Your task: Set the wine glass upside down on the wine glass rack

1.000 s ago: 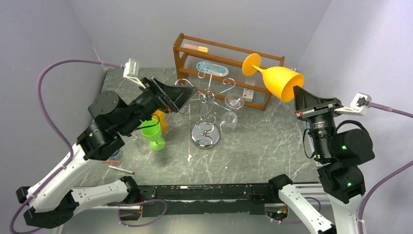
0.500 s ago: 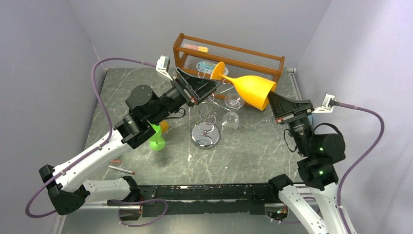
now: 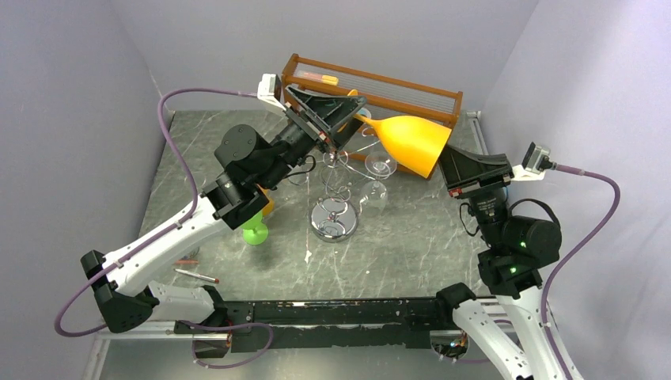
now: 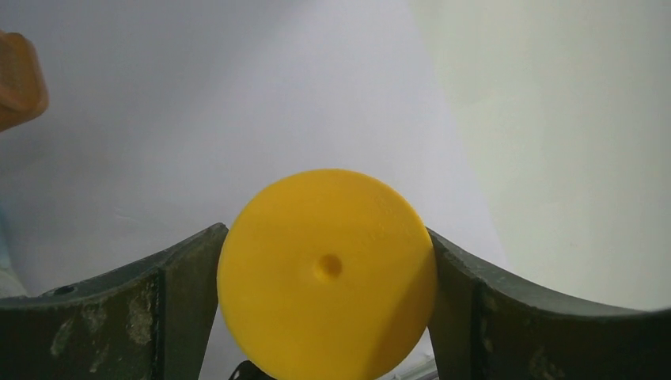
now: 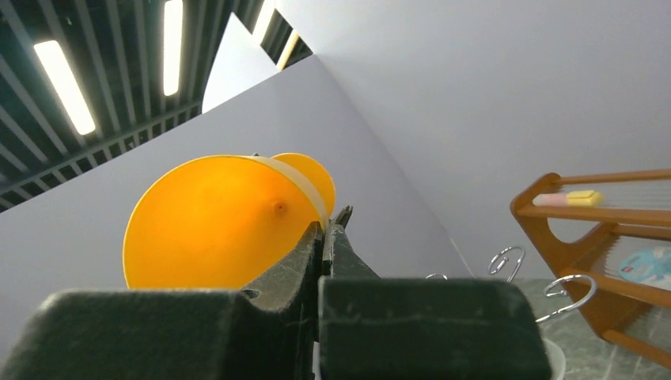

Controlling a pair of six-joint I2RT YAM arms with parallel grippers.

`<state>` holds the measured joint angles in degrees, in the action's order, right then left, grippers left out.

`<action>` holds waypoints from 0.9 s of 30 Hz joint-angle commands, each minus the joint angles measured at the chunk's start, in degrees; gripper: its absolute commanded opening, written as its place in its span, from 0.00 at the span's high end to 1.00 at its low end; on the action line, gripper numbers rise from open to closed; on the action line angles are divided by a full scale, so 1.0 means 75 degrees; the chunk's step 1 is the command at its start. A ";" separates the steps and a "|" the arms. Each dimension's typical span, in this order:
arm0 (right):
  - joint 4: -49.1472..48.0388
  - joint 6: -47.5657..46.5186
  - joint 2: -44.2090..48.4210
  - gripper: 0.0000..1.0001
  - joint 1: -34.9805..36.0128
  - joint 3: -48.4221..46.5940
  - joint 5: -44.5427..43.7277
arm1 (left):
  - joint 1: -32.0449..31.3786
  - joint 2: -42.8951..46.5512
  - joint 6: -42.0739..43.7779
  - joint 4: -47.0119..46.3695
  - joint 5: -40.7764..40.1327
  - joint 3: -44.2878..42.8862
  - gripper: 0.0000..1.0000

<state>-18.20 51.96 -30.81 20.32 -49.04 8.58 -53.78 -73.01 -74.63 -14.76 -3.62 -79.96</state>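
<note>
The wine glass (image 3: 407,142), rim pinched in the right pincer (image 3: 445,157), foot between the wide jaws of the left pincer (image 3: 354,107) (grip unclear), is not yet hung on the rack (image 3: 336,190) beneath them.

Bright, even overhead light from ceiling strip lights (image 5: 65,85). Soft shadows on marble table (image 3: 411,245), glare on wine glass rack (image 3: 332,224) base. Left wrist: wine glass (image 4: 327,273) sharp, background washed-out blur.

Raised on its side in mid-air: yellow plastic wine glass (image 3: 407,142), close above the chrome wire wine glass rack (image 3: 335,219).
Points round foot left and open bowl right, stem almost level; below, stands upright on a round shiny base, scroll arms curling outward.
</note>
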 commanded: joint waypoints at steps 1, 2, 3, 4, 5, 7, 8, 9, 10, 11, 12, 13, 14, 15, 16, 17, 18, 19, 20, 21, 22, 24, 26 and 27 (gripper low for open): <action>-0.0711 0.0303 -0.0113 1.00 -0.0010 0.0244 0.0097 | -0.0346 -0.0036 -0.0247 -0.0672 -0.1052 -0.0047 0.12; -0.0755 0.0336 -0.0122 1.00 -0.0016 0.0280 0.0026 | -0.0380 -0.0073 -0.0289 -0.0724 -0.1148 -0.0052 0.13; -0.0796 0.0344 -0.0123 1.00 -0.0018 0.0310 -0.0069 | -0.0406 -0.0120 -0.0315 -0.0822 -0.1186 -0.0030 0.11; -0.0813 0.0323 -0.0129 1.00 -0.0014 0.0309 -0.0218 | -0.0436 -0.0156 -0.0306 -0.0910 -0.1217 -0.0007 0.09; -0.0810 0.0274 -0.0154 1.00 -0.0009 0.0284 -0.0369 | -0.0467 -0.0172 -0.0287 -0.0912 -0.1264 0.0007 0.07; -0.0725 0.0090 -0.0243 1.00 -0.0021 0.0123 -0.0759 | -0.0529 -0.0170 -0.0181 -0.0883 -0.1404 0.0041 0.04; -0.0697 0.0001 -0.0296 1.00 -0.0014 0.0053 -0.0894 | -0.0548 -0.0151 -0.0144 -0.0962 -0.1472 0.0104 0.03; -0.0753 -0.0043 -0.0372 1.00 -0.0014 0.0017 -0.0969 | -0.0560 -0.0136 -0.0113 -0.1108 -0.1499 0.0219 0.03; -0.0839 -0.0074 -0.0429 1.00 -0.0014 -0.0007 -0.1018 | -0.0574 -0.0124 -0.0080 -0.1265 -0.1539 0.0299 0.03; -0.0913 -0.0084 -0.0508 1.00 -0.0005 -0.0037 -0.1036 | -0.0590 -0.0131 -0.0038 -0.1371 -0.1559 0.0333 0.03; -0.0975 -0.0069 -0.0588 1.00 -0.0013 -0.0063 -0.1010 | -0.0598 -0.0148 0.0028 -0.1388 -0.1601 0.0316 0.03; -0.1053 -0.0043 -0.0647 1.00 -0.0016 -0.0070 -0.0978 | -0.0615 -0.0180 0.0078 -0.1370 -0.1660 0.0265 0.03; -0.1141 -0.0017 -0.0709 1.00 -0.0014 -0.0071 -0.0950 | -0.0627 -0.0208 0.0182 -0.1411 -0.1732 0.0232 0.03; -0.1198 0.0014 -0.0750 1.00 -0.0009 -0.0055 -0.0920 | -0.0649 -0.0249 0.0259 -0.1477 -0.1809 0.0197 0.03; -0.1242 0.0043 -0.0775 1.00 -0.0013 -0.0040 -0.0892 | -0.0671 -0.0309 0.0310 -0.1568 -0.1899 0.0165 0.04; -0.1261 0.0016 -0.0792 1.00 -0.0013 -0.0020 -0.0887 | -0.0705 -0.0365 0.0411 -0.1715 -0.2010 0.0137 0.05; -0.1274 0.0004 -0.0810 1.00 -0.0013 0.0003 -0.0867 | -0.0750 -0.0421 0.0472 -0.1766 -0.2167 0.0078 0.08; -0.1277 -0.0017 -0.0799 1.00 -0.0013 0.0026 -0.0868 | -0.0801 -0.0490 0.0526 -0.1722 -0.2346 -0.0030 0.11; -0.1274 -0.0035 -0.0802 1.00 -0.0013 0.0048 -0.0904 | -0.0850 -0.0565 0.0545 -0.1636 -0.2509 -0.0161 0.14; -0.1302 -0.0058 -0.0802 1.00 -0.0013 0.0067 -0.0909 | -0.0900 -0.0665 0.0591 -0.1645 -0.2571 -0.0306 0.18; -0.1327 -0.0082 -0.0819 1.00 -0.0013 0.0079 -0.0918 | -0.0965 -0.0760 0.0651 -0.1697 -0.2612 -0.0424 0.22; -0.1344 -0.0115 -0.0875 1.00 -0.0013 0.0070 -0.0885 | -0.1134 -0.0926 0.0794 -0.1691 -0.2854 -0.0664 0.30; -0.1376 -0.0170 -0.0923 1.00 -0.0013 0.0058 -0.0796 | -0.1250 -0.1021 0.0887 -0.1549 -0.3227 -0.0855 0.35; -0.1396 -0.0189 -0.0930 1.00 -0.0013 0.0064 -0.0728 | -0.1299 -0.1049 0.0938 -0.1497 -0.3399 -0.0913 0.37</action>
<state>-26.02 51.96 -37.47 20.32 -48.18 2.98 -61.84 -80.12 -70.78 -24.62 -22.04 -83.35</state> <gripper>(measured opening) 0.010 0.664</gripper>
